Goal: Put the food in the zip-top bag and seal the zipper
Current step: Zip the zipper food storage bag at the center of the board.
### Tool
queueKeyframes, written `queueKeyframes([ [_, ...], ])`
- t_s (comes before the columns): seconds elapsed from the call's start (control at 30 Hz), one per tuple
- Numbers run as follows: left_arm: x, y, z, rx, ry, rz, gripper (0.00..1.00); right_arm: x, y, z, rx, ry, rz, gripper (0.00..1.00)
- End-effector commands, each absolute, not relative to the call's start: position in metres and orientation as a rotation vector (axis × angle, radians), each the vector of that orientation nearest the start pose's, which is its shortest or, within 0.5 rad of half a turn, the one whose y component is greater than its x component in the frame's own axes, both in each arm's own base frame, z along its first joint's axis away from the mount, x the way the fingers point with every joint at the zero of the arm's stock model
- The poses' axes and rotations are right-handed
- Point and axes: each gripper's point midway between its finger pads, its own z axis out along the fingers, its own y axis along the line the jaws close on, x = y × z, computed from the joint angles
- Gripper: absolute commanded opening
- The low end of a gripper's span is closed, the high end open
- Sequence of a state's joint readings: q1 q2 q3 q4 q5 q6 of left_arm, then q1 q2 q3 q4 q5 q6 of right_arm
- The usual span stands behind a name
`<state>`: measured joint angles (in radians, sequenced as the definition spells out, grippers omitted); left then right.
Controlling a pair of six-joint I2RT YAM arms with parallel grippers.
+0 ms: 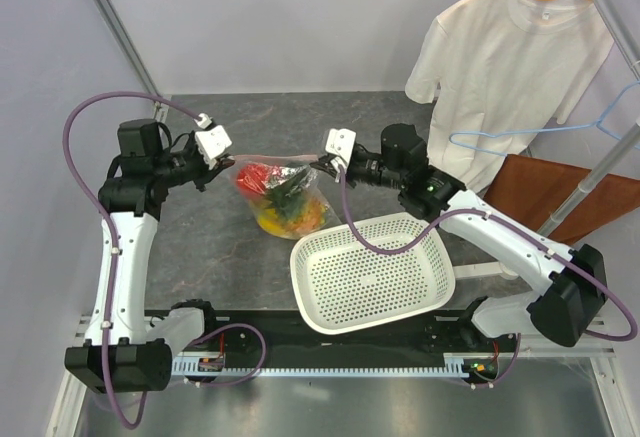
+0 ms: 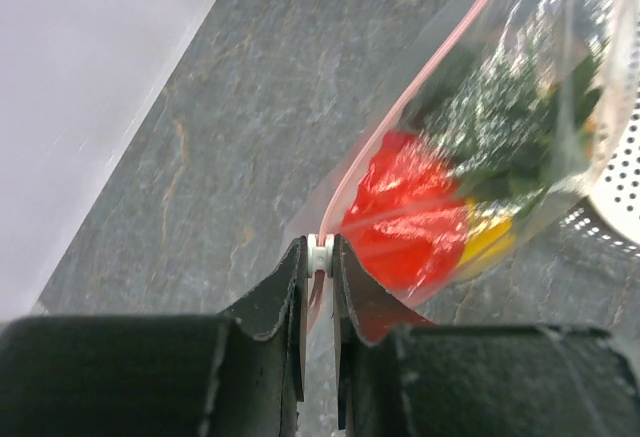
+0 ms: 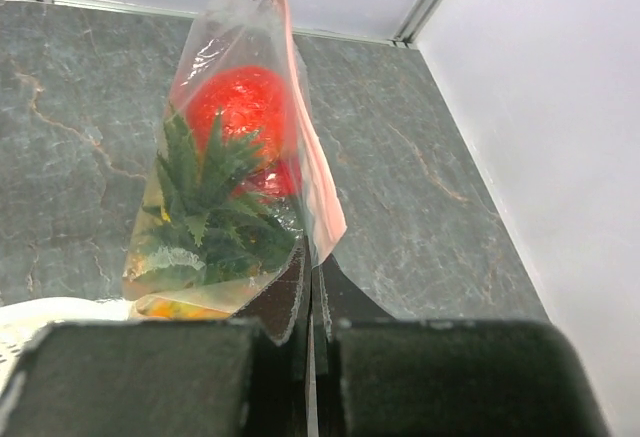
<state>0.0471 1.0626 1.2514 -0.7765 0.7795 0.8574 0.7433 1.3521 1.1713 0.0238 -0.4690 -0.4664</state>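
Zip-top bag (image 1: pixel 262 195) held up over the middle of the desk (image 1: pixel 200 267), its zipper (image 1: pixel 268 160) stretched taut between the two arms. Left gripper (image 1: pixel 224 163): jaws pinched together on the zipper's left end. Right gripper (image 1: pixel 322 165): jaws likewise clamped on its right end. The food (image 1: pixel 285 207) lies inside the bag: a red apple (image 3: pixel 240 107), a green pineapple crown (image 3: pixel 215 207) and yellow-orange pieces too blurred to name. White perforated basket (image 1: pixel 372 272) just beside the bag, toward the near right corner.
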Motion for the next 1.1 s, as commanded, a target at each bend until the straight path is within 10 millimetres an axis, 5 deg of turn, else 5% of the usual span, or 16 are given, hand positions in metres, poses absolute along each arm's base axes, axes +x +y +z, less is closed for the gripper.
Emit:
queueKeyframes([
  [0.0, 0.305, -0.052, 0.296, 1.138, 1.67, -0.068, 0.09, 0.294, 0.329, 0.355, -1.192, 1.119, 0.525, 0.0],
  [0.5, 0.307, -0.016, 0.27, 1.087, 1.783, 0.061, 0.08, 0.3, 0.325, 0.35, -1.196, 1.135, 0.514, 0.0],
  [0.87, 0.322, 0.008, 0.272, 1.016, 1.811, 0.136, 0.08, 0.297, 0.324, 0.352, -1.202, 1.13, 0.519, 0.0],
  [0.97, 0.315, -0.01, 0.294, 1.022, 1.736, 0.042, 0.17, 0.295, 0.326, 0.352, -1.207, 1.128, 0.537, 0.0],
  [1.07, 0.288, -0.053, 0.315, 1.106, 1.579, -0.175, 0.51, 0.291, 0.332, 0.352, -1.215, 1.121, 0.581, 0.0],
])
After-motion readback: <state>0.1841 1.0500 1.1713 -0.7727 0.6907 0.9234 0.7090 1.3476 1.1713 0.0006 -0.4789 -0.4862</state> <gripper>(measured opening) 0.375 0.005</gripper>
